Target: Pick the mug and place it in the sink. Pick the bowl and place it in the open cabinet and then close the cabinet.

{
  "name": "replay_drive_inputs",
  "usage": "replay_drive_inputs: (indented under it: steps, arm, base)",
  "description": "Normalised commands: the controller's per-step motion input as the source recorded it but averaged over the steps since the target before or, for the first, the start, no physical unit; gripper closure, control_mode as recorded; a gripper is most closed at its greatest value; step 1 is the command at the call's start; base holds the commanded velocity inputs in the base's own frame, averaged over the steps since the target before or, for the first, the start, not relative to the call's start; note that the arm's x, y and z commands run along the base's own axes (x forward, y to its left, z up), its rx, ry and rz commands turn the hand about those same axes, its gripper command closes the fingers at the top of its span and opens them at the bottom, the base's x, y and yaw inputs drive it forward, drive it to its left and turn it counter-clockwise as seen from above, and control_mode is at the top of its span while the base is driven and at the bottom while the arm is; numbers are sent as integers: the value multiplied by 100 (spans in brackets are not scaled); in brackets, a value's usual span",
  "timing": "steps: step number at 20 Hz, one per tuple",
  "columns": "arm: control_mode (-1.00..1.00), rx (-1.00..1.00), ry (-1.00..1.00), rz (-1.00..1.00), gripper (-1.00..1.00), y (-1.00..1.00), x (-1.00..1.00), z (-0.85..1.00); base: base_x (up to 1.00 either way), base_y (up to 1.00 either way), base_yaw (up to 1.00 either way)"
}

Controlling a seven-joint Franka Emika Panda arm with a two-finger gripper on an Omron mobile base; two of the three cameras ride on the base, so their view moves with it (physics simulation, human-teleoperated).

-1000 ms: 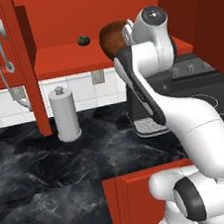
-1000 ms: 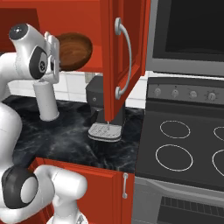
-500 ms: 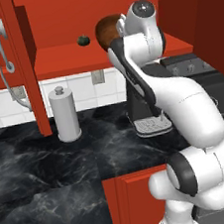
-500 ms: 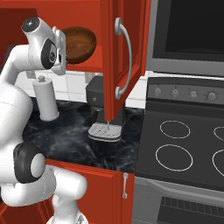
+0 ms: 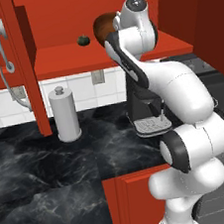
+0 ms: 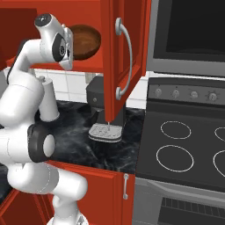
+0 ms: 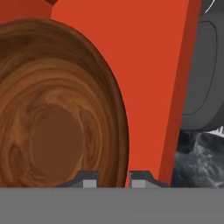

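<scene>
Where hand view shows gripper [image 7: 113, 178] pinching bowl [image 7: 57, 109] rim | left base view: green object [image 5: 82, 40] on cabinet [image 5: 67, 57] shelf

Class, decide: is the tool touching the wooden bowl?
Touching. In the hand view the tool has its two tips either side of the bowl rim, pinching it.

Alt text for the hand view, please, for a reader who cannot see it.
A brown wooden bowl seen nearly face-on, its rim pinched between the end effector fingertips. Behind it stands the red cabinet; dark marbled counter shows at lower right.
</scene>
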Motion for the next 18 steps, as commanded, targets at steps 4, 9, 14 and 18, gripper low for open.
replay_drive_inputs:
  steps: [4, 9, 14, 18]
  arm:
    - [-100, 0, 0, 0, 100, -14, 12, -13]
    - [-100, 0, 0, 0, 100, -3, 13, -34]
    - [-100, 0, 1, 0, 100, 0, 30, -45]
    - [-100, 0, -1, 0, 100, 0, 25, -3]
  base:
    - [0, 0, 0]
    - [0, 0, 0]
    - [0, 0, 0]
    - [0, 0, 0]
